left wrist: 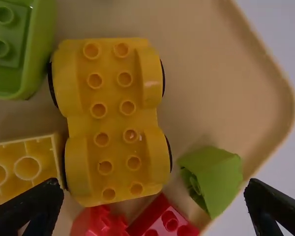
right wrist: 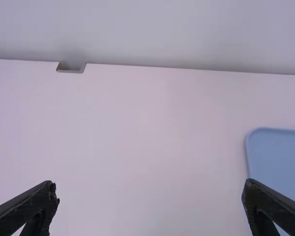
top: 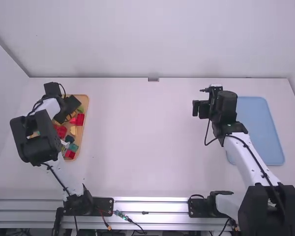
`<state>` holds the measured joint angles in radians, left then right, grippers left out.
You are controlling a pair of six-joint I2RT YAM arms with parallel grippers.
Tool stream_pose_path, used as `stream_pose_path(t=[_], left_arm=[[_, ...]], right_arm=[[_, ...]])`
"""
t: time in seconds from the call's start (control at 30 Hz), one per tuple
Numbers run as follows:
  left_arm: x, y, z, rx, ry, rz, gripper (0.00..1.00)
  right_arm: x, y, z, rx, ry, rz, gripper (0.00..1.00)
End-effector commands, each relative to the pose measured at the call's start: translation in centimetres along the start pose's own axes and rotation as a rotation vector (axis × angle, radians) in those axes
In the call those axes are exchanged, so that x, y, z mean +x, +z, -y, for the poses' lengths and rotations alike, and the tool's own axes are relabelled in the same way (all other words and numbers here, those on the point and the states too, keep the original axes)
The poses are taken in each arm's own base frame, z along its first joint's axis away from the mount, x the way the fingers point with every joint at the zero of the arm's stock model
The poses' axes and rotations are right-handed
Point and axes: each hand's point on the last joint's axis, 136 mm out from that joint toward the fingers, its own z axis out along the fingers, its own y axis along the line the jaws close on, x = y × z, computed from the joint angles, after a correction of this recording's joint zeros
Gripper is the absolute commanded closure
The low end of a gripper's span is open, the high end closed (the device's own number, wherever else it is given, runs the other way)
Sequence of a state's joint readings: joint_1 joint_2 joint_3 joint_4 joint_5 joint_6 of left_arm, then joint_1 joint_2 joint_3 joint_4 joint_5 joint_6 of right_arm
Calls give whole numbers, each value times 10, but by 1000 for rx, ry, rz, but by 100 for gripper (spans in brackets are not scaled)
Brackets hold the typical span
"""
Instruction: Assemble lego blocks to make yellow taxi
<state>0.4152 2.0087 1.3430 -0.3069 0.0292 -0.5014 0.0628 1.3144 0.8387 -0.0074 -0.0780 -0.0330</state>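
Fetching the yellow wheeled chassis (left wrist: 114,124) from the tan tray (left wrist: 209,93) seems intended; above the tray, the left hand (left wrist: 153,185) is released (squaring-up is needed before gripping).

A blue tray (top: 260,128) lay flat near the right edge of the white table (top: 147,142). A pale wall (top: 147,39) stood behind, with a small grey fitting (top: 153,79) at the middle of the table's far edge. Metal rails (top: 150,207) ran along the near side, a thin cable (top: 135,224) lying across them.
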Motion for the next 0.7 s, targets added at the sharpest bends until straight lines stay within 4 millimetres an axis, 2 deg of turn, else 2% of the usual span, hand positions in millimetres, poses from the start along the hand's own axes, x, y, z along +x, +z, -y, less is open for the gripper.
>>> stream_pose_path(t=[0.0,0.23,0.3,0.43,0.47,0.57,0.67], left_arm=[[13,12,-9,-25,-5,-24,1],[9,15,-9,-26,-2,8,1],[5,14,-16,-48,-8,20,7],[7,15,-14,-44,-6,17,28],[6,15,-14,-43,-5,23,28],[5,15,-13,-42,-29,25,11],[6,12,-19,-61,-83,2,9]], right_arm=[[-14,-2,-1,-2,-5,28,1],[-14,-2,-1,-1,-4,28,1],[-14,-2,-1,-2,-5,27,1],[-14,-2,-1,-2,-5,27,1],[-14,-2,-1,-2,-4,27,1],[-13,-2,-1,-1,-4,23,1],[-13,-2,-1,-2,-4,23,1]])
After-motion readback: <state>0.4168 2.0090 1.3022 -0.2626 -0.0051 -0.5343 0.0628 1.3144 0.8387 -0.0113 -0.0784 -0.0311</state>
